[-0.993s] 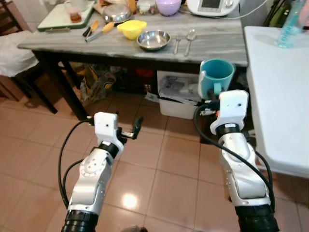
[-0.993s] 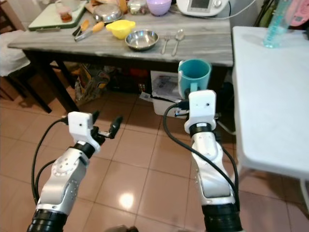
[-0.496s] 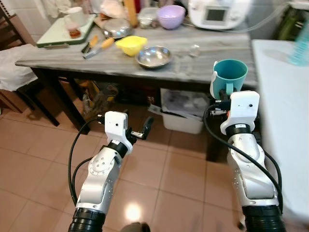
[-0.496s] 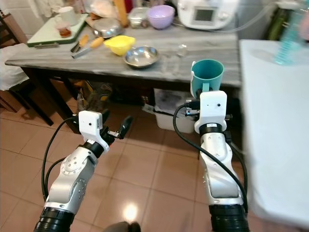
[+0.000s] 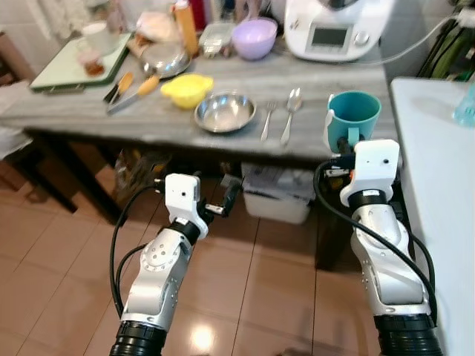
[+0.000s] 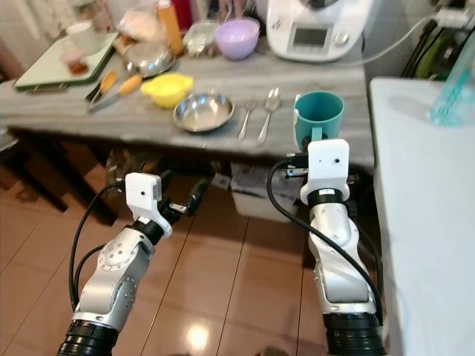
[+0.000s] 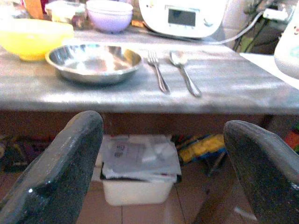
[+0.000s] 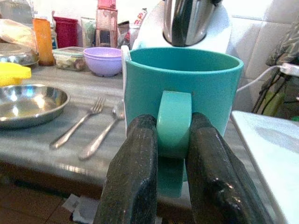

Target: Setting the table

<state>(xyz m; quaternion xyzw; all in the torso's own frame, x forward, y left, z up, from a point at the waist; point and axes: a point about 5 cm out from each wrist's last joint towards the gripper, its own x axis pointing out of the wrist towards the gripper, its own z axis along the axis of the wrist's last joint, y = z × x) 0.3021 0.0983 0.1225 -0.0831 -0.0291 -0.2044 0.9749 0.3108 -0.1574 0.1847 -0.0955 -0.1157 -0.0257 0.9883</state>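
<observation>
- Head views: a grey wooden table [image 5: 185, 119] stands ahead. The right gripper [image 5: 344, 142] holds a teal mug [image 5: 354, 113] upright above the table's near right corner — probably so it can be set down level. On the table, a steel bowl [image 5: 225, 111] sits left of the mug, with a fork [image 5: 268, 121] and spoon [image 5: 289, 116] between them.
- Left wrist view: the left gripper [image 7: 163, 154] is spread wide and empty, in front of the table edge, facing the bowl.
- Right wrist view: both fingers [image 8: 133, 172] pinch the mug's handle — a firm hold.

Silver arms [image 5: 159, 267], black cables (perhaps ribbed cuffs)
</observation>
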